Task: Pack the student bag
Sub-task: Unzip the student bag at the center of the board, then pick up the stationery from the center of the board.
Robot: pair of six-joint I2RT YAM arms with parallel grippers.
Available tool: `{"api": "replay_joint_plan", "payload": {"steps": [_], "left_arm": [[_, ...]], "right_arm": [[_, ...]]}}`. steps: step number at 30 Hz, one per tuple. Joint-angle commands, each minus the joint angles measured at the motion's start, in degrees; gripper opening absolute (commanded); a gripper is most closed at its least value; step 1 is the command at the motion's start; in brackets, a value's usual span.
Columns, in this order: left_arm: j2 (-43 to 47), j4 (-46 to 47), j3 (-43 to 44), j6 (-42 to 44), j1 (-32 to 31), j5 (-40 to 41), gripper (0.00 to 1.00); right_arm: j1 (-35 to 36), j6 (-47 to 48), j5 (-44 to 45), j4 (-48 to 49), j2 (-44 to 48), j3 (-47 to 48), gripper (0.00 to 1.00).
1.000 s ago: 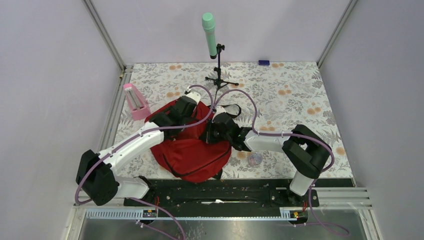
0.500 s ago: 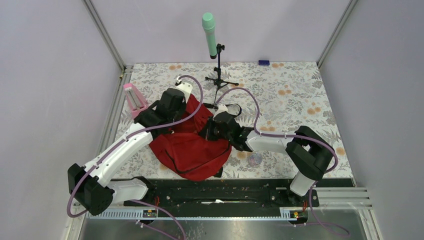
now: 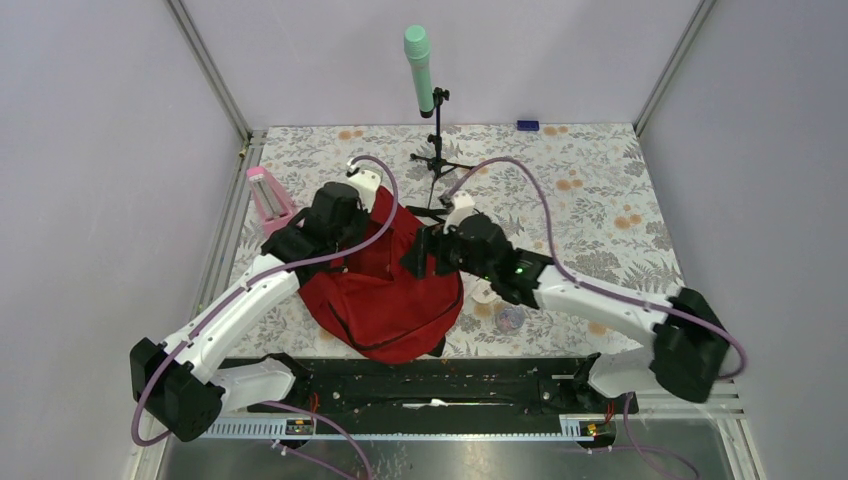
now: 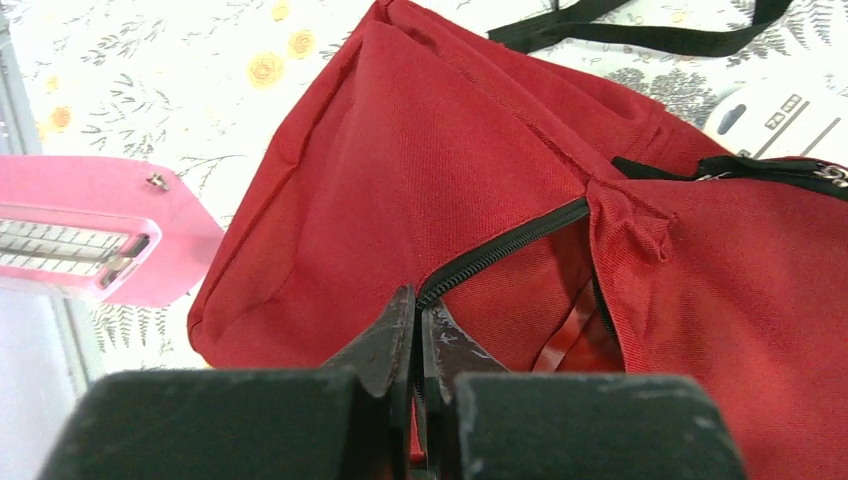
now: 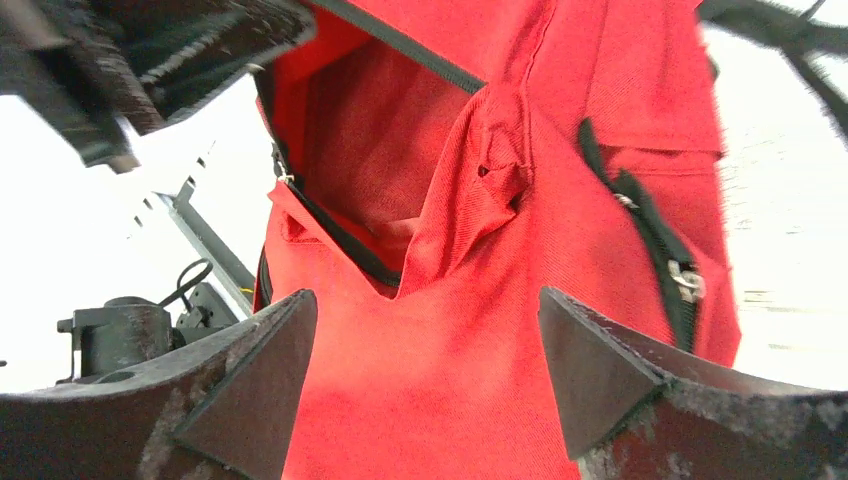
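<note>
The student bag (image 3: 385, 300) is found lying on the floral table cover (image 3: 600, 190), at the centre and close to the arm bases. Its main zip is parted and a red inner face is exposed. The left gripper (image 4: 417, 322) is seen clamped tight on the fabric at the black zip edge, on the bag's far left side. The right gripper (image 5: 428, 300) is held before the opening, its jaws spread wide and gripping nothing. A pink object (image 3: 268, 200) is noted just left of the bag. A green microphone (image 3: 418, 65) is mounted on a stand behind it.
</note>
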State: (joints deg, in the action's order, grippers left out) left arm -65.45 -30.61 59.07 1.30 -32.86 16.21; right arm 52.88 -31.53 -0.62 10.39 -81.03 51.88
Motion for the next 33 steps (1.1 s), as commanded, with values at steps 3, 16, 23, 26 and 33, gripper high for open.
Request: {"api": "replay_joint_plan", "payload": {"steps": [3,16,23,26,33], "left_arm": [[0.7,3.7,0.3,-2.8,0.6,-6.3,0.00],[1.3,2.8,-0.4,-3.4,0.5,-3.1,0.00],[2.4,3.2,-1.0,-3.6,0.5,-2.1,0.00],[2.4,3.2,-1.0,-3.6,0.5,-2.1,0.00],[2.8,3.2,-1.4,-3.6,0.5,-1.3,0.00]], "right_arm": [[-0.4,10.2,15.4,-19.8,13.8,-1.0,0.97],[-12.2,4.5,20.0,-44.1,30.5,-13.7,1.00],[-12.2,3.1,16.0,-43.9,30.6,-16.8,0.97],[-12.1,2.6,14.8,-41.9,29.0,-17.3,0.97],[-10.3,-0.3,12.0,-36.9,23.8,-18.9,0.97]]}}
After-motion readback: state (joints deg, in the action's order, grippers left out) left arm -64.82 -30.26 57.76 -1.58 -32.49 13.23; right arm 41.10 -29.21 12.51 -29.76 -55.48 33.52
